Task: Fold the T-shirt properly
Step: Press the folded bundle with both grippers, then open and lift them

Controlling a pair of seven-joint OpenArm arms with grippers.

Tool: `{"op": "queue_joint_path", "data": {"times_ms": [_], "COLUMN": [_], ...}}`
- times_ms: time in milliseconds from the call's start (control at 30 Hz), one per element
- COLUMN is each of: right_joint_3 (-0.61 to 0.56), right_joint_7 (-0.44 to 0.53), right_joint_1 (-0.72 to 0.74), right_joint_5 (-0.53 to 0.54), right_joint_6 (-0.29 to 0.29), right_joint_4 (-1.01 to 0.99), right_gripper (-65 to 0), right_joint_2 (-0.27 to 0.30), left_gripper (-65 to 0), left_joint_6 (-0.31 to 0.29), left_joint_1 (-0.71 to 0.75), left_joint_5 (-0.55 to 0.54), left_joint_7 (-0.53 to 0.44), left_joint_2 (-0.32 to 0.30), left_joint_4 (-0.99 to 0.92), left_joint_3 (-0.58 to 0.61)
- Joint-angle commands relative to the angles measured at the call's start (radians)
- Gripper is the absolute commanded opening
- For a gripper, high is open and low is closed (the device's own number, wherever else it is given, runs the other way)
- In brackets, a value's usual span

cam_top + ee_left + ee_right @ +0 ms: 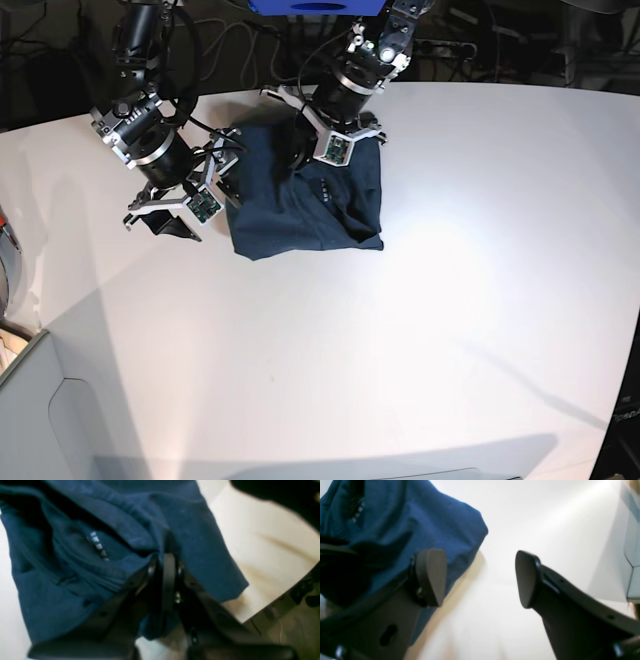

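Observation:
The dark navy T-shirt (305, 205) lies bunched in a rough rectangle on the white table (450, 300), toward the back. In the left wrist view the T-shirt (75, 585) fills much of the frame, with its white neck label (98, 546) showing. My left gripper (167, 562) has its fingers pressed together on a fold of the cloth; in the base view the left gripper (300, 160) sits over the shirt's back edge. My right gripper (478, 578) stands open beside the T-shirt (407, 522), one fingertip (430, 577) in front of the cloth's edge and nothing between the fingers. From the base camera, the right gripper (197, 200) is at the shirt's left side.
The table's edge (275, 600) runs close by in the left wrist view, with floor beyond. A grey bin (40, 400) stands at the front left corner. Cables and arm mounts crowd the back edge behind the shirt.

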Motion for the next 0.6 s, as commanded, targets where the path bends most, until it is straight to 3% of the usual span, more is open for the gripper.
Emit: {"op": "queue_joint_path", "data": {"times_ms": [0, 233, 567], "right_joint_3": [0.0, -0.002, -0.005], "right_joint_7": [0.023, 0.023, 0.023], "right_joint_1": [0.005, 0.005, 0.004], "right_joint_5": [0.012, 0.012, 0.012], "right_joint_6": [0.007, 0.007, 0.007], "right_joint_4": [0.015, 0.015, 0.014], "right_gripper": [-23.6, -23.6, -23.7], "right_joint_2": [0.001, 0.001, 0.001], "left_gripper": [-65.0, -65.0, -65.0], "left_joint_6": [-0.005, -0.005, -0.005], "left_joint_1": [0.001, 0.057, 0.123], "left_joint_5": [-0.005, 0.003, -0.003], "left_joint_7": [-0.024, -0.024, -0.024], "left_joint_2": [0.007, 0.003, -0.103], "left_joint_4": [0.029, 0.117, 0.149], "left_joint_3": [0.001, -0.004, -0.047]}}
